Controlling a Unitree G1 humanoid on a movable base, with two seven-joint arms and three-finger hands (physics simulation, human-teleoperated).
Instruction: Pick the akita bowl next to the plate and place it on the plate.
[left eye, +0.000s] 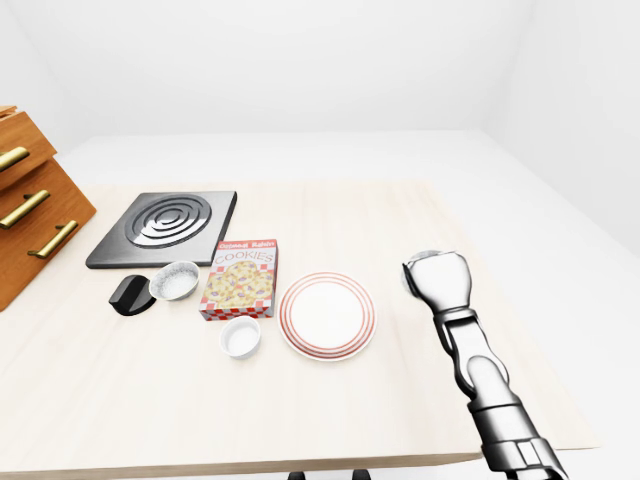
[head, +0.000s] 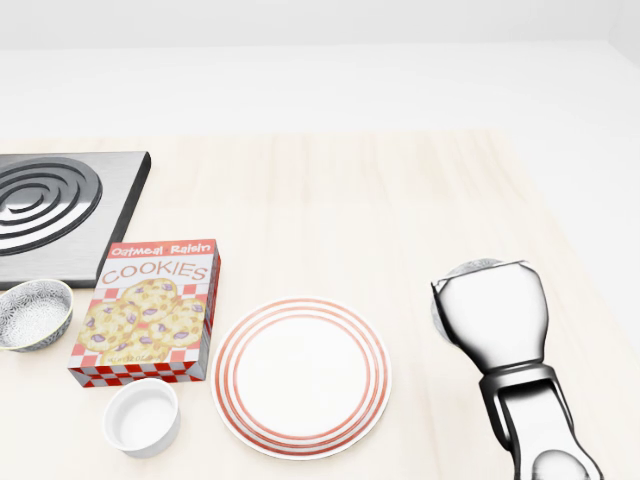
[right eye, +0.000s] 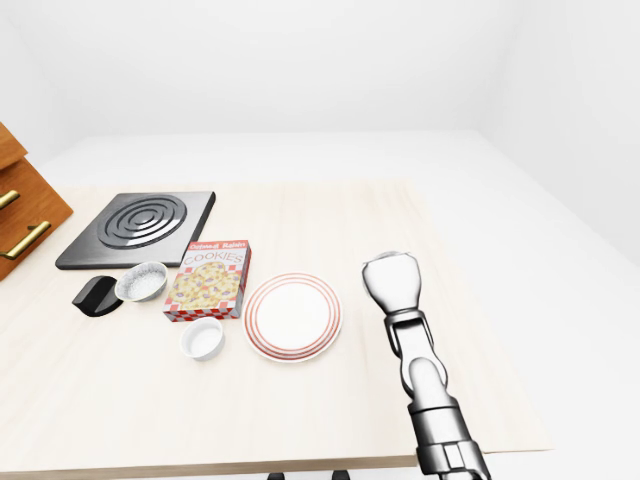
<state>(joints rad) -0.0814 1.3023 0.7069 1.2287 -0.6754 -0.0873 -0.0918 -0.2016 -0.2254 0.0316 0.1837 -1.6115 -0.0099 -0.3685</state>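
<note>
The red-ringed white plate (head: 300, 375) lies near the bottom middle of the head view. To its right, my right hand (head: 488, 290) hangs low over the table and shows only its shiny back and wrist. A thin grey curved rim (head: 468, 267) peeks out past the hand's top edge. It looks like the akita bowl, mostly hidden under the hand. The fingers are hidden, so I cannot tell whether they close on it. A similar grey patterned bowl (head: 30, 312) sits far left of the plate, beyond the cookie box. My left hand does not show.
A cookie box (head: 150, 310) lies left of the plate, with a small white ramekin (head: 142, 415) below it. A black bowl-like object (left eye: 130, 296) and a stove plate (left eye: 165, 225) are further left. A wooden drawer cabinet (left eye: 25, 210) stands at the left edge.
</note>
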